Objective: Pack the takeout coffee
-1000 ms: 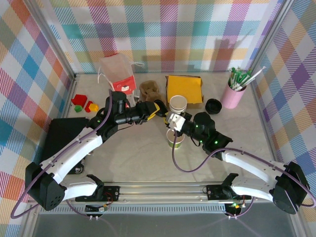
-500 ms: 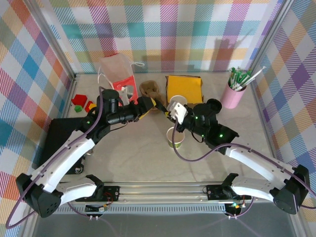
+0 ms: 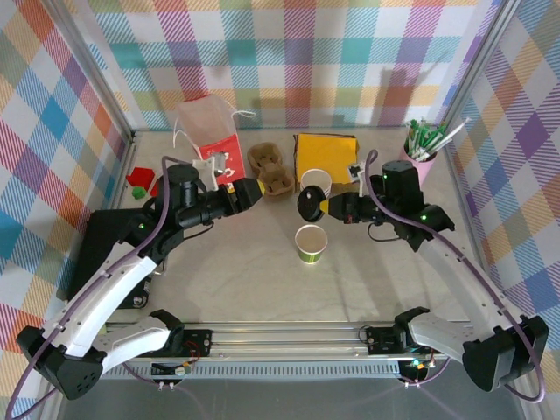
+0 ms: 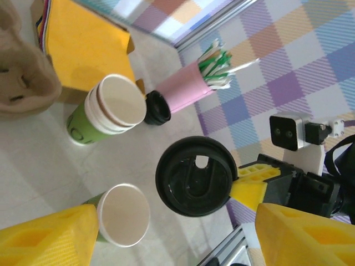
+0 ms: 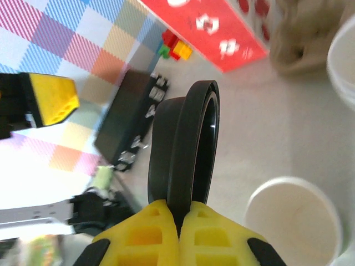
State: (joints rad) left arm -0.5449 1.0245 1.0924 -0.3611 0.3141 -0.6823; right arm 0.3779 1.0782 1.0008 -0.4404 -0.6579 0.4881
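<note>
Behind the takeout coffee [image 3: 311, 242], black lid [image 3: 307, 204] aloft, cup stack [image 3: 317, 182], yellow napkins [image 3: 328, 156].

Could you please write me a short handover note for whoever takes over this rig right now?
The left hand is open and empty, beside the cardboard cup carrier.
The right hand is shut on the black lid, held on edge between the cup stack and the takeout coffee cup.
The cup stands upright on the table, uncovered, with nothing gripping it.
Done: the lid is in the grip.
Left: fit the lid on the cup, then pack it, probably into the carrier.
</note>
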